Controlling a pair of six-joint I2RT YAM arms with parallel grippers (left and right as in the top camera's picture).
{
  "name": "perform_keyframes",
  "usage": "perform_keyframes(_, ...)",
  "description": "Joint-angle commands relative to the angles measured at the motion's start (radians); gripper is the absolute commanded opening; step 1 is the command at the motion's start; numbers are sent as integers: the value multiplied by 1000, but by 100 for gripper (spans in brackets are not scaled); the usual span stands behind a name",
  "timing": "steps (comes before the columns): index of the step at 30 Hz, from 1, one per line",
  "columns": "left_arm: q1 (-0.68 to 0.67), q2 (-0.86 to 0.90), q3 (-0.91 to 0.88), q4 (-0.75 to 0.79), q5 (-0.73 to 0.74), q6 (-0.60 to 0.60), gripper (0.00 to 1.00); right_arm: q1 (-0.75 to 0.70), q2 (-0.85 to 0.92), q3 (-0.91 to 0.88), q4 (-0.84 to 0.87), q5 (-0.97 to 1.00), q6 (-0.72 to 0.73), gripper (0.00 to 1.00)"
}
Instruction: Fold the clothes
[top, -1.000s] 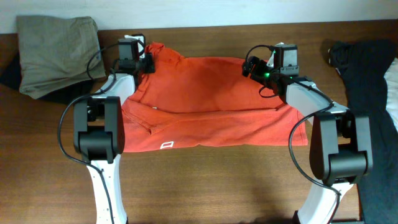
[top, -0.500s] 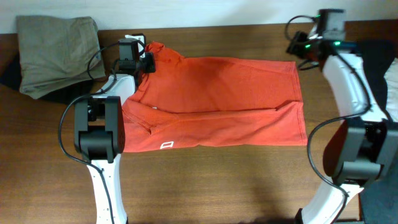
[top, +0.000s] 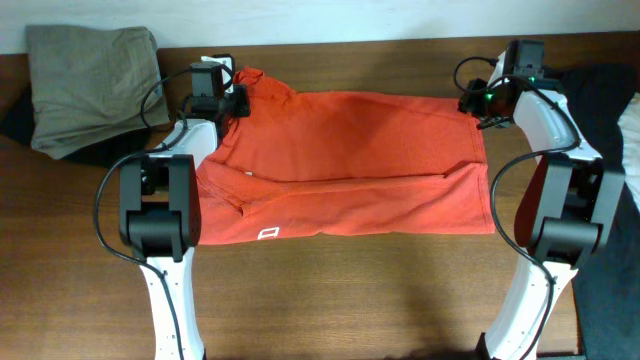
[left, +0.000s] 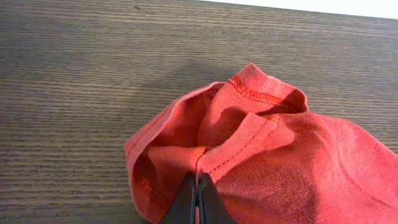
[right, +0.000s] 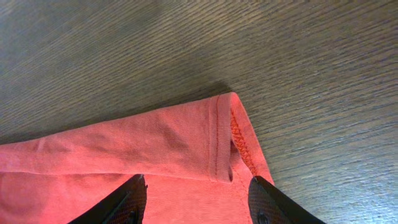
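Far left: khaki-olive folded cloth garment (top: 90, 85) lay on the brown wooden table (top: 350, 300), apart from the work and not touched.

Left gripper (left: 198, 200) was clenched on the red-orange short-sleeved cotton T-shirt (top: 350, 160) at its upper-left corner. The left wrist view showed cloth puckered up into the closed fingers, with a stitched hem arching just beyond them. Judgement: this corner was pinned so that it could be lifted for a fold.

The T-shirt lay spread across the middle of the table, between the two arms, with a crease running across it and a small white mark near its lower-left edge.

Right gripper (right: 196, 194) stood over the upper-right hemmed corner, its jaws apart, one finger to each side of the cloth, nothing yet grasped. Judgement: it was lined up to pinch the matching corner.

Far right: black garment (top: 590, 110), untouched.

Against the frame a second earlier: the right arm had been further in over the shirt, whose right side already reached about as far out. The left arm stood in the same place.
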Motion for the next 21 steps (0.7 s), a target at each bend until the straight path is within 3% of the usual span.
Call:
perform_keyframes(1, 0, 5, 18, -4, 8, 8, 0, 8, 19, 6, -2, 2, -10, 55)
perform_keyframes(21, 0, 5, 18, -11, 8, 8, 0, 32, 95, 6, 39, 60, -10, 49)
